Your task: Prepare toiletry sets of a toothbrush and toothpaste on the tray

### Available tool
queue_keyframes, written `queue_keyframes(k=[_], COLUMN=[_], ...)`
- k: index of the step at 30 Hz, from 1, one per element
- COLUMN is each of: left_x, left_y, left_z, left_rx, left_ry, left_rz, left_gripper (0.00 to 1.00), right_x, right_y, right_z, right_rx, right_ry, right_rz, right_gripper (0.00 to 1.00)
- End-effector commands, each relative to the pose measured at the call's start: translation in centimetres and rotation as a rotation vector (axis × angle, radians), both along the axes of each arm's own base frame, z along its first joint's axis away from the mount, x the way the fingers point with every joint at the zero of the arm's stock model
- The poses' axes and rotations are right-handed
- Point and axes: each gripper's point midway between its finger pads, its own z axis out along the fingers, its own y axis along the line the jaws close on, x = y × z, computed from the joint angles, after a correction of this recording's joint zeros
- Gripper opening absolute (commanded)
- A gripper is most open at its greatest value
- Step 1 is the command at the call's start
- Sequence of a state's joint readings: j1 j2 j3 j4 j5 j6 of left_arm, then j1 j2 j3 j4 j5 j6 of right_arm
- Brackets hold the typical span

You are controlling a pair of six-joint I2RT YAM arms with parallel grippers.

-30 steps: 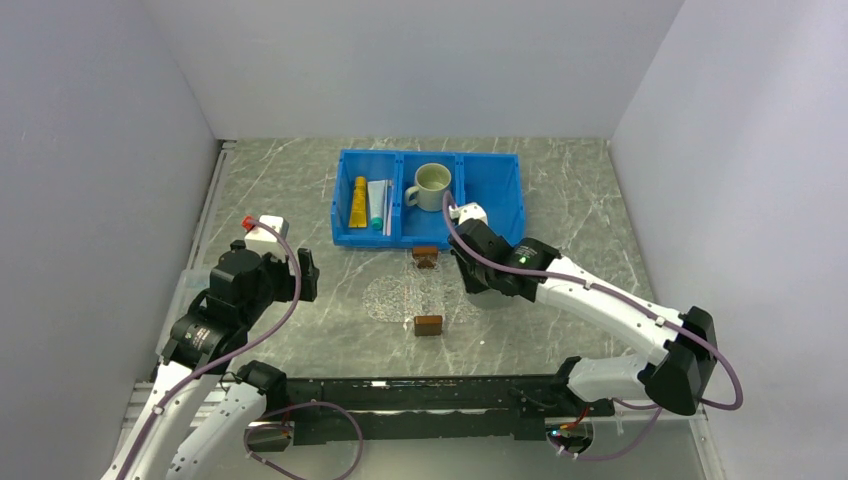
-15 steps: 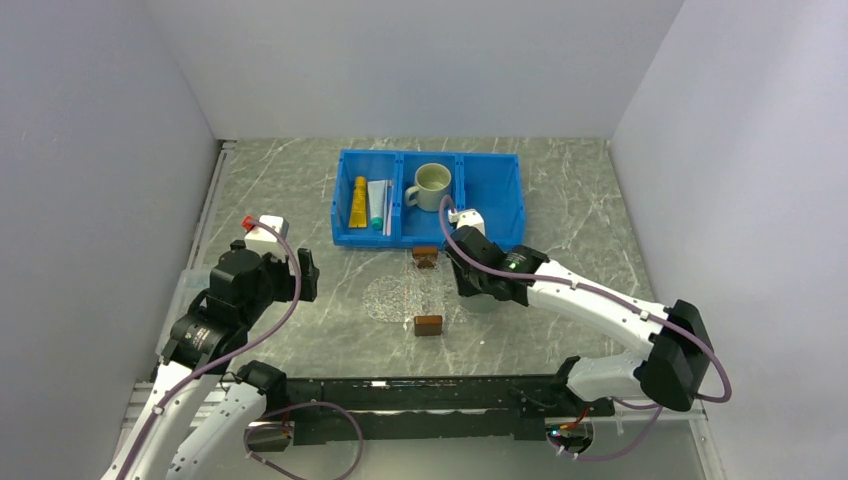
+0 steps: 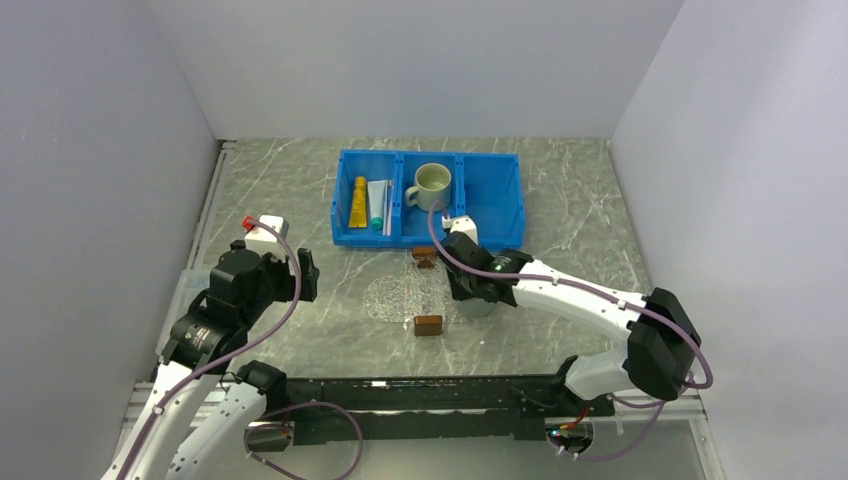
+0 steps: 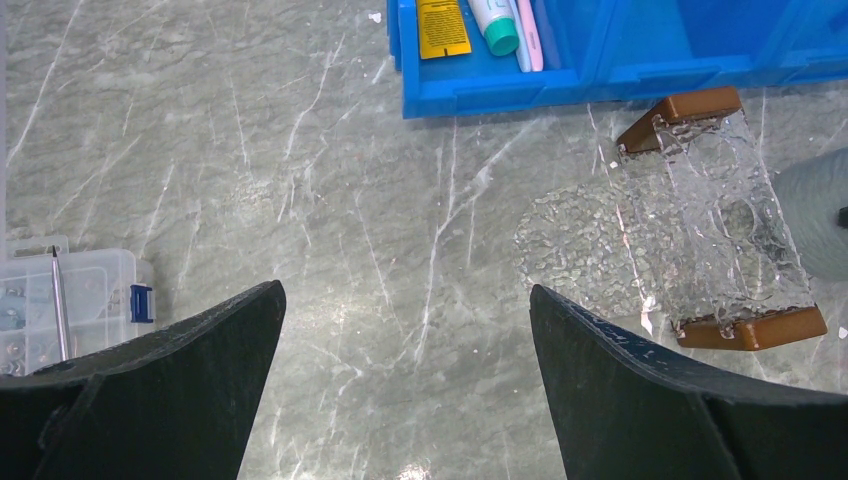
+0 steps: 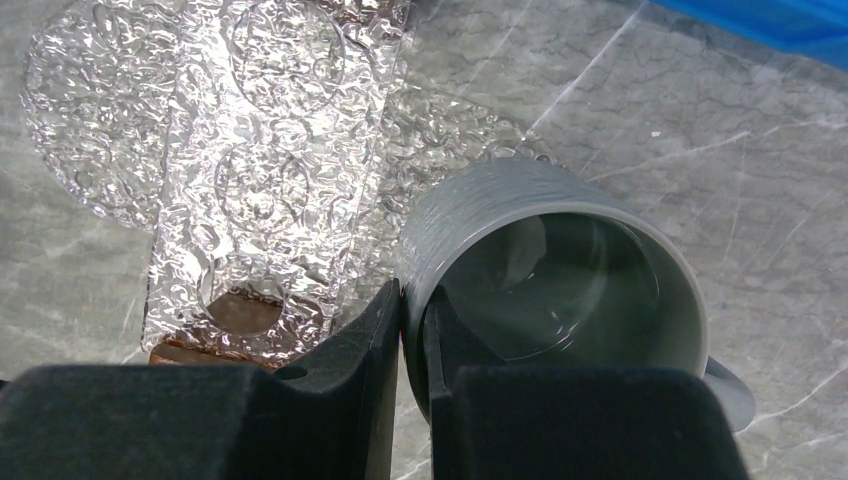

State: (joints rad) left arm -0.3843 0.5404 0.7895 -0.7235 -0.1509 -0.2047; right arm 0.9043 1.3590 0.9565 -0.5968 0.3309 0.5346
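The clear tray (image 3: 425, 290) with a brown block handle (image 3: 428, 324) at each end lies on the marble table in front of the blue bin (image 3: 495, 185). A yellow toothpaste tube (image 3: 358, 202), a white toothpaste tube (image 3: 377, 203) with a teal cap and a thin pink toothbrush (image 4: 528, 40) lie in the bin's left compartment. My right gripper (image 5: 412, 300) is shut on the rim of a grey mug (image 5: 560, 270), just right of the tray (image 5: 250, 150). My left gripper (image 4: 405, 290) hangs open over bare table, left of the tray (image 4: 720, 220), holding nothing.
A cream mug (image 3: 434, 186) stands in the bin's middle compartment; the right compartment looks bare. A small clear plastic box (image 4: 60, 300) sits near the table's left edge. White walls close in the table on three sides.
My right arm has carried the grey mug leftward, closer to the tray's right edge. The left arm has not moved.
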Motion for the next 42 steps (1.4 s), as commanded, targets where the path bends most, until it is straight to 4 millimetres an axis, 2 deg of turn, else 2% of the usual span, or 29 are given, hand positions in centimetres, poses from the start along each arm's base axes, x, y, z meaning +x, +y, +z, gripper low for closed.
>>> queue_keyframes(k=[1,24,42], left_x=[0.2,0.2,0.2], left_y=[-0.1,-0.1,-0.2], left_z=[0.6,0.7,0.6], left_rx=[-0.017,-0.020,-0.021], left_ry=[-0.018,-0.021,-0.017], left_rz=[0.004,0.002,-0.001], left_gripper=[0.99,0.99,0.99], right_x=[1.6,2.0,1.9], right_y=[1.4,2.3,2.0], right_z=[1.7,0.1,-0.9], right_rx=[0.064,0.051,0.017], right_ry=[-0.084,-0.068,-0.073], right_rz=[-0.023,-0.026,-0.041], right_gripper=[0.00,0.00,0.00])
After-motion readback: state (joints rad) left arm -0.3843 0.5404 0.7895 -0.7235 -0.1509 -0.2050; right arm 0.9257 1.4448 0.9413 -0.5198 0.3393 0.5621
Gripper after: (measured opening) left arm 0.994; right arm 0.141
